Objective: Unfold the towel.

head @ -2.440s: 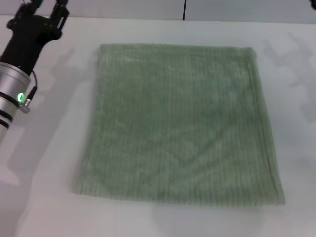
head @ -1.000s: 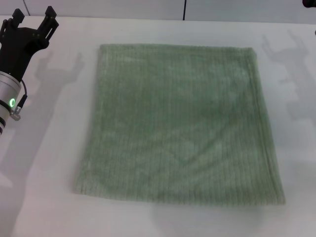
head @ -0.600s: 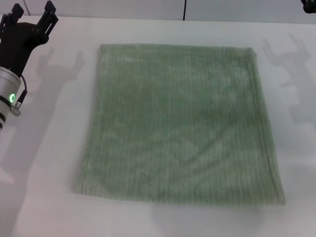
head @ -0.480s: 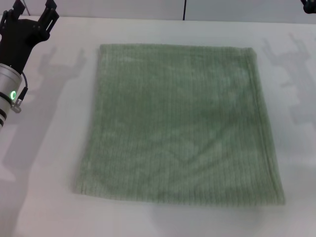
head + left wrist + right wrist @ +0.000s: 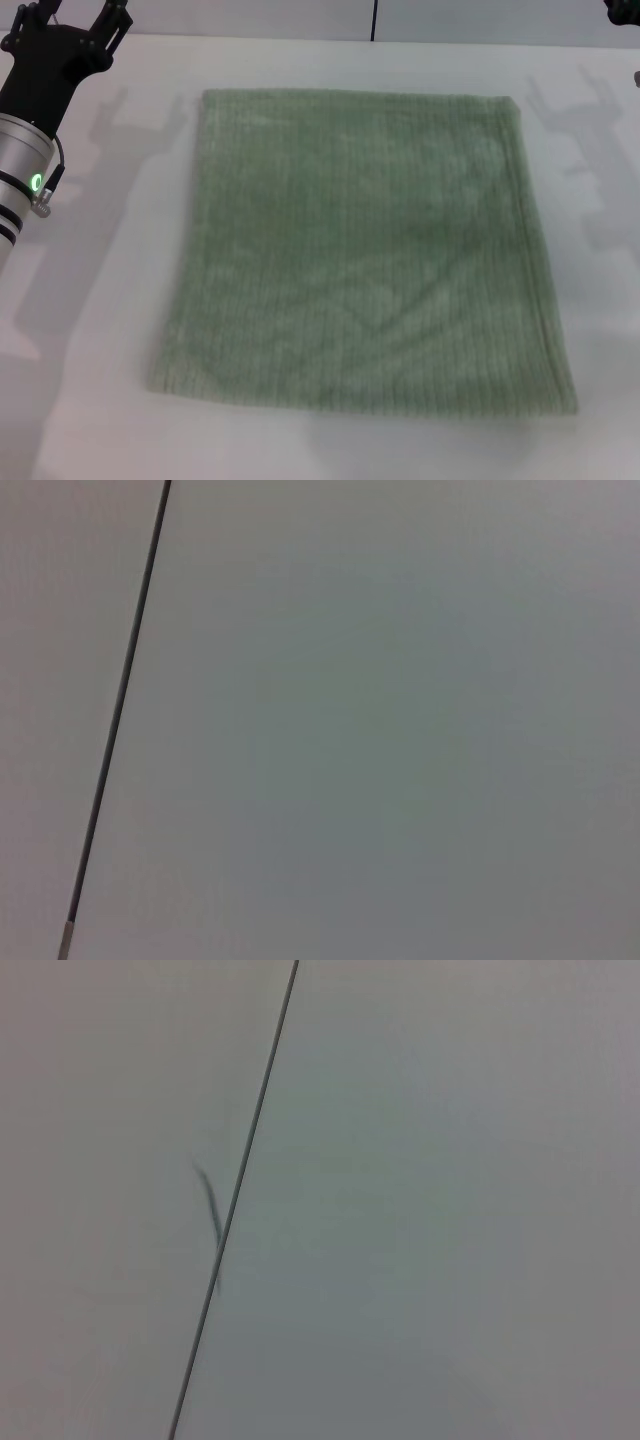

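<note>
A white desk (image 5: pixel 90 330) spreads out under me, and at its far edge pale wall panels rise, split by a thin dark seam (image 5: pixel 373 20). Both of my wrist cameras show only such pale flat panels crossed by a dark seam line (image 5: pixel 115 720), and the right wrist view adds a short dark mark just beside its seam.

The towel (image 5: pixel 365 250) lies flat in the middle of the desk, a single sage-green sheet with fine ribbed stripes running away from me. It looks roughly square, though the near edge appears a little wider than the far one. The hems along the far and right sides sit straight, and a few soft creases cross the cloth toward the near half. Nothing rests on it, and neither of my hands touches it.

My left hand (image 5: pixel 68 14) is raised at the far left corner of the desk, well apart from the towel's left edge. Its two dark fingers (image 5: pixel 112 20) are spread wide with nothing between them, and a green light glows on the silver wrist below. Its shadow falls on the desk between the arm and the towel.

My right hand (image 5: pixel 622 10) barely shows at the far right corner, only a dark sliver, so I cannot tell how it is set.
</note>
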`<act>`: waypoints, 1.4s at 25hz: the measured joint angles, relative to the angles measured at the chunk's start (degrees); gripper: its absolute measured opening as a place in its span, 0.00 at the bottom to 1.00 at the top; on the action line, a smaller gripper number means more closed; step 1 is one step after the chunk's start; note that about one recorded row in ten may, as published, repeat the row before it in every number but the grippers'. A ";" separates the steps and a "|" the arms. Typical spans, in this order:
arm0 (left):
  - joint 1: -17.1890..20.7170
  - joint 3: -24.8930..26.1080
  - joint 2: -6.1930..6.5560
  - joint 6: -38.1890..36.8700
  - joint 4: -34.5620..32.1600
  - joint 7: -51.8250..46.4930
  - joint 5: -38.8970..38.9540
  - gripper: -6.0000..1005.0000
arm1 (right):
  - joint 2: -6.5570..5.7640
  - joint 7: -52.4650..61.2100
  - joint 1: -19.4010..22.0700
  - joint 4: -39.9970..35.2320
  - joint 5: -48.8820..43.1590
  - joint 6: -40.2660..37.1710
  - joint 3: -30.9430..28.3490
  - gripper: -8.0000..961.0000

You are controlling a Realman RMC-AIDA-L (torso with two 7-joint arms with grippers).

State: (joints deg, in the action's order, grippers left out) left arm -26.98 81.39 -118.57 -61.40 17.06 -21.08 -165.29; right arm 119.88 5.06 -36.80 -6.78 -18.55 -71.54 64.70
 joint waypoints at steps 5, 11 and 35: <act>-0.07 0.00 -0.07 0.10 -0.05 0.00 -0.03 0.82 | 0.00 -0.01 -0.09 0.03 0.05 0.00 -0.02 0.79; -0.10 0.00 -0.17 0.14 -0.29 0.00 -0.04 0.82 | 0.00 -0.02 -0.11 0.11 0.04 0.00 -0.02 0.79; 0.41 0.00 -0.17 -0.03 -0.45 -0.11 0.00 0.82 | 0.00 -0.03 -0.29 0.01 -0.20 0.10 -0.02 0.79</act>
State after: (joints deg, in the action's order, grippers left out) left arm -26.57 81.38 -118.74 -61.44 16.61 -21.20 -165.29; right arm 119.88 5.03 -37.09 -6.76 -18.76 -71.44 64.68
